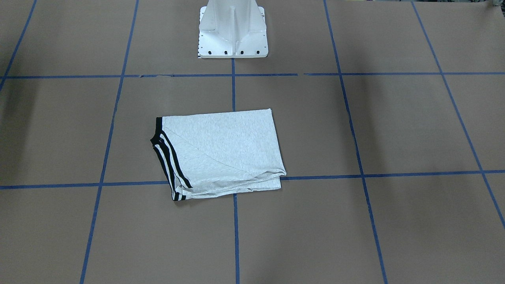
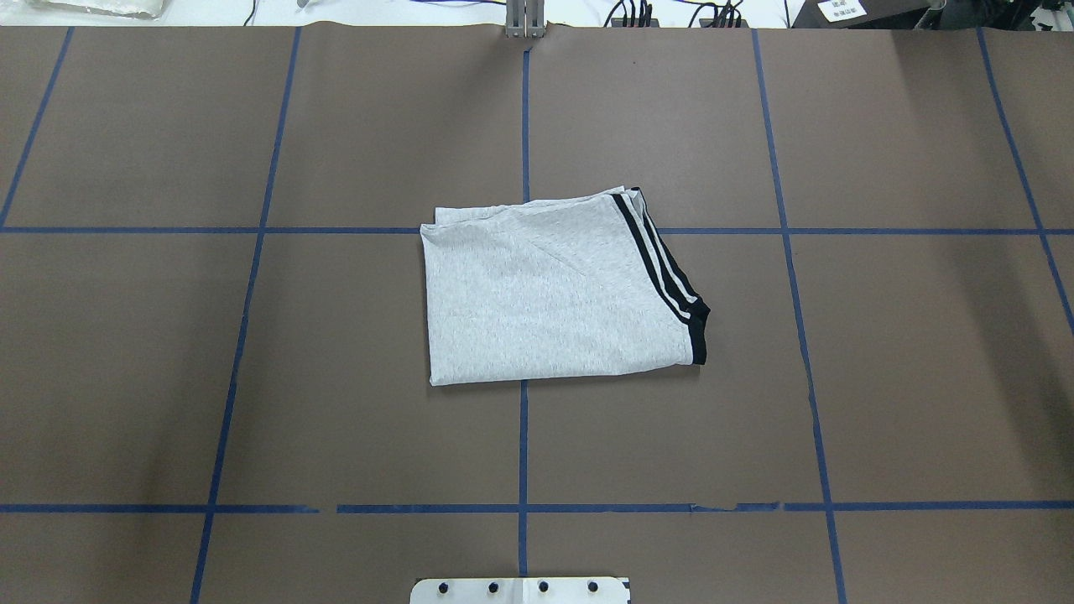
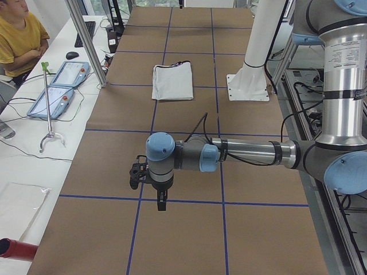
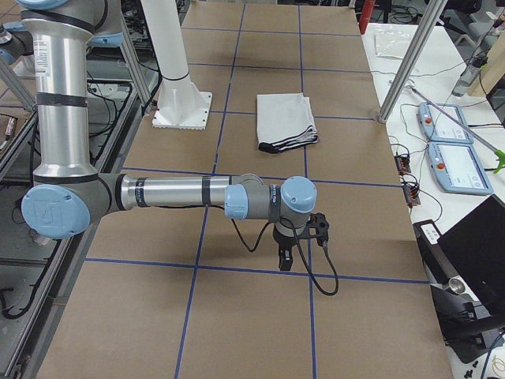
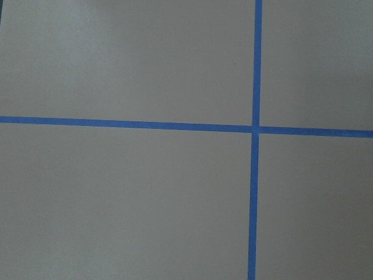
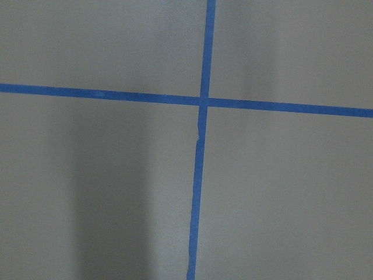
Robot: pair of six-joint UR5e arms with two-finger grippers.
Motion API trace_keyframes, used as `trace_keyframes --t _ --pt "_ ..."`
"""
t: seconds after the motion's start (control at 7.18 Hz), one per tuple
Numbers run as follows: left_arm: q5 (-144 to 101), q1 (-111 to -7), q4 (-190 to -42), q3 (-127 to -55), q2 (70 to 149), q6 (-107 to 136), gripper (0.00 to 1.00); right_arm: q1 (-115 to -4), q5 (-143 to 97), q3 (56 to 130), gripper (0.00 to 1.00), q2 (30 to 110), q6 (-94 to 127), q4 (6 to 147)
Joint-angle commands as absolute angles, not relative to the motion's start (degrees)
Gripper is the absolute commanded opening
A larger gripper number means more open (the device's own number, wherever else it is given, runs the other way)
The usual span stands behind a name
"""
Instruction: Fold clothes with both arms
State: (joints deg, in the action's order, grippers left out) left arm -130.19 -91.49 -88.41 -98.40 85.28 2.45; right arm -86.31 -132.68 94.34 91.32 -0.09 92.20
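Note:
The grey T-shirt (image 1: 221,152) lies folded into a rectangle at the table's middle, with the black stripes along one short edge and the print hidden. It also shows in the overhead view (image 2: 554,294) and in both side views (image 3: 172,81) (image 4: 287,118). The left gripper (image 3: 161,203) hangs over bare table near the table's left end, far from the shirt. The right gripper (image 4: 284,260) hangs near the right end, also far from the shirt. Both show only in side views, so I cannot tell whether they are open or shut. The wrist views show only brown paper and blue tape.
The white pedestal base (image 1: 232,31) stands behind the shirt. Blue tape lines (image 2: 523,445) grid the brown table cover. A person in yellow (image 3: 20,40) sits by two teach pendants (image 3: 60,86) on the side bench, and a metal post (image 3: 86,40) stands at the table edge.

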Motion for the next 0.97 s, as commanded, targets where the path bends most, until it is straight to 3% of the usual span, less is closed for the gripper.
trace_keyframes --t 0.0,0.84 --pt "-130.3 -91.5 -81.6 -102.5 85.3 -1.5 1.0 -86.3 -132.7 94.3 1.0 91.3 -0.1 92.2" --pt "-130.8 -91.4 -86.5 -99.9 85.6 -1.6 1.0 -86.3 -132.8 94.2 1.0 91.2 0.0 92.2"
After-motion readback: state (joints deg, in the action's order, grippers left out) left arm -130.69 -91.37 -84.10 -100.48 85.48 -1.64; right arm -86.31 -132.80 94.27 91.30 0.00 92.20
